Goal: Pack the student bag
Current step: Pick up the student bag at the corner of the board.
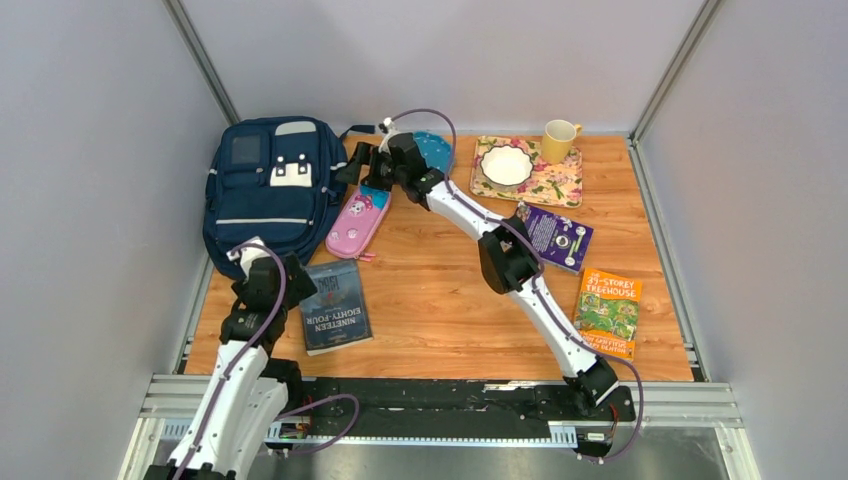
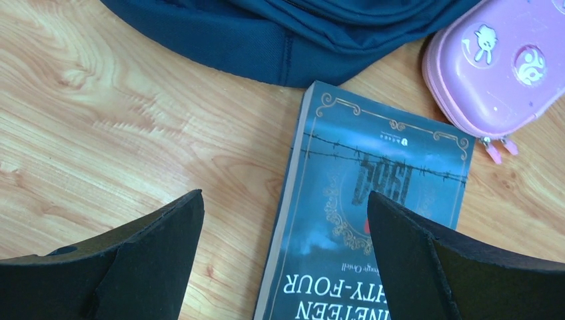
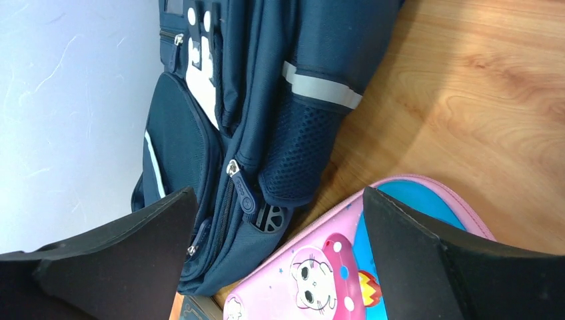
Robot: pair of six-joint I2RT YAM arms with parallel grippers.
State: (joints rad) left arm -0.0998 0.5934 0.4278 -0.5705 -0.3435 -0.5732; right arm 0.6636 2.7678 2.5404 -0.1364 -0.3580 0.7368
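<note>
Packing has not begun, as far as I can judge: every loose thing lies outside the backpack [image 1: 270,190], and the zips I can see look closed (its main opening is not clearly shown).

Nearest, just in front of the backpack's lower edge, the left gripper [image 2: 285,195] hangs with its jaws spread wide and nothing between them. It is over the left edge of the dark blue book [image 1: 336,305]. This book lies flat, with its far corner almost touching the backpack.

The pink pencil case [image 1: 358,220] lies along the right side of the backpack, touching it or nearly so. Above the pencil case, the right gripper [image 3: 278,190] is also wide apart and empty, facing the backpack's mesh side pocket and a zip pull.

Well to the right of the backpack lie a purple book [image 1: 556,238] and a colourful book [image 1: 608,312]. Farther back are a flowered tray [image 1: 560,185] with a bowl [image 1: 507,165], and a yellow cup [image 1: 559,140].

The backpack lies flat at the far left of the table [image 1: 440,300], close to the left wall [image 1: 90,200], so there is little room on that side. To the right of the backpack, beyond the pencil case, there is bare wood, which is probably the better way for lifting things in.
</note>
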